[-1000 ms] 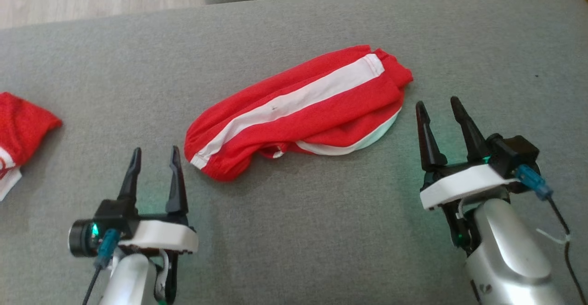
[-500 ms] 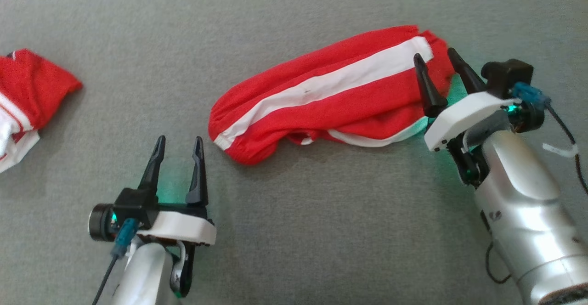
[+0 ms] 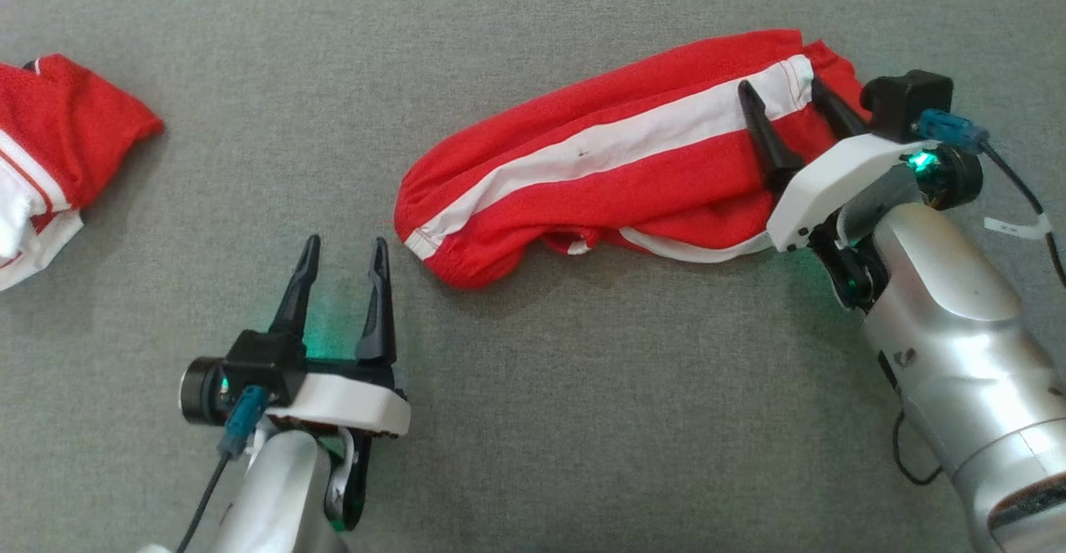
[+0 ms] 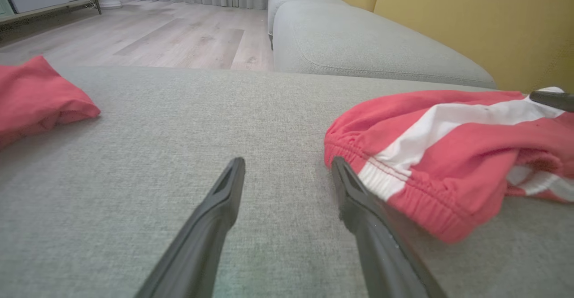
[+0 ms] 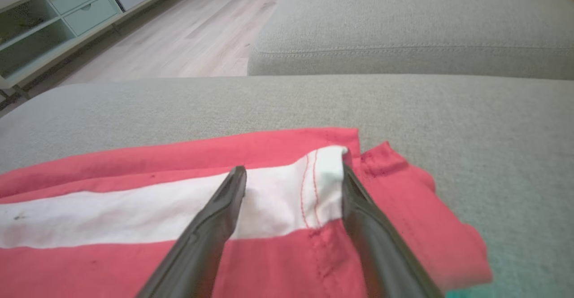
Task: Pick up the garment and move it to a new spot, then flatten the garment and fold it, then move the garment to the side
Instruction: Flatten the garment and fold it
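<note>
A red garment with a broad white stripe lies crumpled and long on the grey cushion. My right gripper is open over the garment's right end, its fingers straddling the white stripe's hem. My left gripper stands open on the bare cushion just left of the garment's elastic left end, with nothing between its fingers.
A second red and white cloth lies at the cushion's far left. Beyond the cushion are another grey seat, a yellow backrest, wooden floor and a pale cabinet.
The camera has tilted down, shifting the whole picture. My right gripper has moved forward from beside the garment to over its right end. The left gripper stays open near the left end.
</note>
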Robot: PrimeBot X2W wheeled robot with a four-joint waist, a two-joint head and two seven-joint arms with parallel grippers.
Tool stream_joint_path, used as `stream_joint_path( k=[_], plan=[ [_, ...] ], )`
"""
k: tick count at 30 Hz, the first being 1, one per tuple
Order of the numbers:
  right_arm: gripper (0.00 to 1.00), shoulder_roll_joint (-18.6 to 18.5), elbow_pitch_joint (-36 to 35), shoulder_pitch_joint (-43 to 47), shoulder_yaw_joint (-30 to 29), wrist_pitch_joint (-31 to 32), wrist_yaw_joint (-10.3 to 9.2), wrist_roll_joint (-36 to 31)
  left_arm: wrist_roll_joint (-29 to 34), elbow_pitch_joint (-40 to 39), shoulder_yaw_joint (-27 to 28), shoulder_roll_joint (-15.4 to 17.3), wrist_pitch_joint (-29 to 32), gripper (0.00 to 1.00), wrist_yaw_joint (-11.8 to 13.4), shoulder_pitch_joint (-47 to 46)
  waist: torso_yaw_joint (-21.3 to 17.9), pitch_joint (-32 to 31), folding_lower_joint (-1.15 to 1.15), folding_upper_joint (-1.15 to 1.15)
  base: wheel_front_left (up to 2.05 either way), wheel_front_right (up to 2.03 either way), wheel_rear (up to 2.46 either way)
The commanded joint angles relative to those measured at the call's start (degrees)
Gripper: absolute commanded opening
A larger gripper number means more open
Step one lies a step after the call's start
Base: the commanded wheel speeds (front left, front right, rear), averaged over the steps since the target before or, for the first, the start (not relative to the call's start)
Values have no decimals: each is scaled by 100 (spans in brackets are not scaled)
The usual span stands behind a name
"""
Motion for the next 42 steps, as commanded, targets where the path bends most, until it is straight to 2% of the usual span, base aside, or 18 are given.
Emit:
stream_joint_path(
  k=[1, 3, 4, 5, 6, 7, 13, 18, 23, 31, 32, 33, 36, 38, 42],
  plan=[
    [100, -21, -98, -139, 159, 37, -4, 118, -26, -172, 130, 35, -30, 100, 22, -117, -14, 8, 0, 0, 0, 0, 0],
    [100, -58, -64, -159, 275, 28, -4, 242, -53, -171, 94, 35, -30, 100, 15, -124, -25, 9, 0, 0, 0, 0, 0],
    [93, -78, -44, -170, 327, 17, -4, 292, -65, -167, 74, 35, -30, 100, 8, -132, -31, 14, 0, 0, 0, 0, 0],
    [49, -93, -16, -182, 362, 5, -4, 346, -88, -161, 53, 35, -30, 100, -15, -142, -37, 15, 0, 0, 0, 0, 0],
    [28, -104, -10, -197, 394, -51, -4, 395, -119, -151, 30, 35, -30, 100, -47, -153, -42, 17, 0, 0, 0, 0, 0],
    [0, -118, -5, -212, 423, -122, -4, 435, -148, -142, 9, 35, -30, 100, -80, -167, -48, 19, 0, 0, 0, 0, 0],
    [0, -156, 21, -221, 468, -529, -4, 612, -641, -254, -133, 35, -30, 100, -353, -180, -103, -23, 0, 0, 0, 0, 0],
    [0, -233, -50, -114, 513, -718, -4, 729, -1421, -298, -467, 35, -30, 100, -585, -167, -211, -55, 0, 0, 0, 0, 0],
    [0, -275, -71, -21, 581, -780, -4, 787, -2211, -35, -1007, 35, -30, 100, -644, -304, -390, -33, 0, 0, 0, 0, 0],
    [0, -272, -93, -32, 575, -801, -4, 802, -2447, -63, -1274, 61, -30, 100, -647, -467, -499, 37, 0, 0, 0, 0, 0],
    [0, -273, -116, -31, 555, -802, -4, 796, -2466, -87, -1275, 68, -30, 71, -647, -479, -501, 37, 0, 0, 0, 0, 0],
    [0, -275, -151, -26, 526, -802, -4, 787, -2482, -114, -1275, 77, -30, 0, -647, -485, -501, 35, 0, 0, 0, 0, 0],
    [0, -286, -320, -17, 371, -803, -4, 734, -2540, -176, -1311, 115, -30, 0, -647, -482, -495, 10, 0, 0, 0, 0, 0],
    [0, -271, -494, 2, 245, -804, -4, 684, -2644, -318, -1128, 159, -30, 0, -647, -547, -501, -48, 0, 0, 0, 0, 0],
    [0, -280, -1095, 34, -81, -804, -4, 551, -2673, -810, -1298, 641, -30, 0, -648, -1024, -494, -283, 0, 0, 0, 0, 0]
  ],
)
